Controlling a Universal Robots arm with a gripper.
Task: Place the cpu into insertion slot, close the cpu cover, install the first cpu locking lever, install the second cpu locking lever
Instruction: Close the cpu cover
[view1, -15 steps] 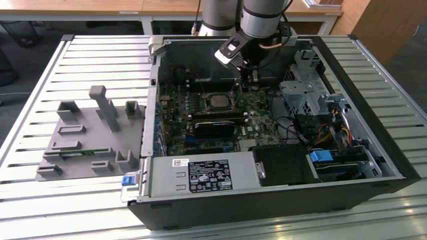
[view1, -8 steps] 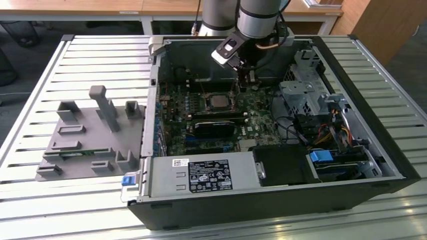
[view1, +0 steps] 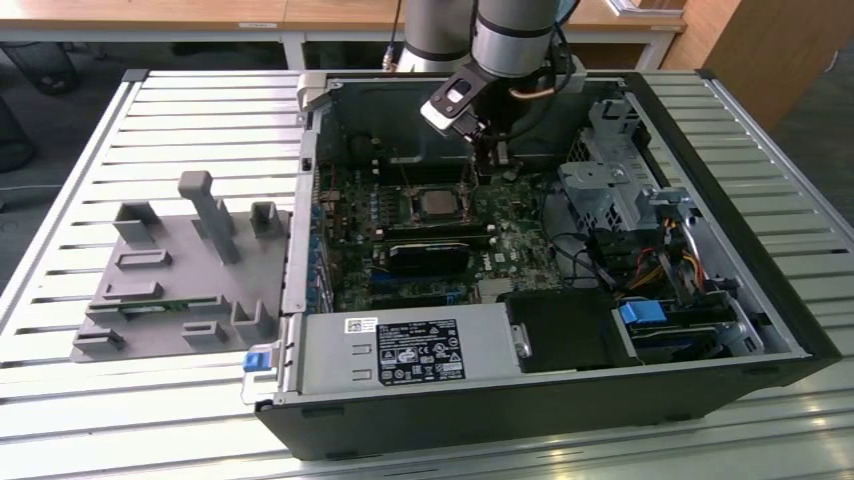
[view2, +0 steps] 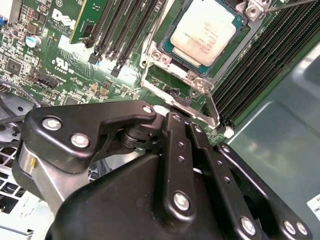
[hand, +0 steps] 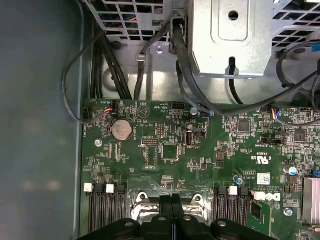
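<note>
The cpu (view2: 205, 31), a dull silver-beige square, lies flat in the insertion slot (view1: 438, 203) on the green board. The cpu cover (view2: 226, 61), a thin silver frame, stands open beside it. One thin locking lever (view2: 210, 104) runs along the socket's edge, and another rod (view2: 292, 4) crosses the corner beyond the chip. My gripper (view1: 487, 160) hangs inside the case just behind the socket. Its fingers (hand: 168, 207) are pressed together, and the gripper (view2: 172, 119) ends at the socket's rim near the lever. I see nothing between them.
The open case (view1: 747, 300) lies on a slatted metal table (view1: 134, 420). A grey power supply (view1: 400, 350) fills the front, a drive cage (view1: 607, 190) and cables (hand: 187, 75) stand on the exterior view's right. A grey fixture plate (view1: 174, 280) lies outside the case.
</note>
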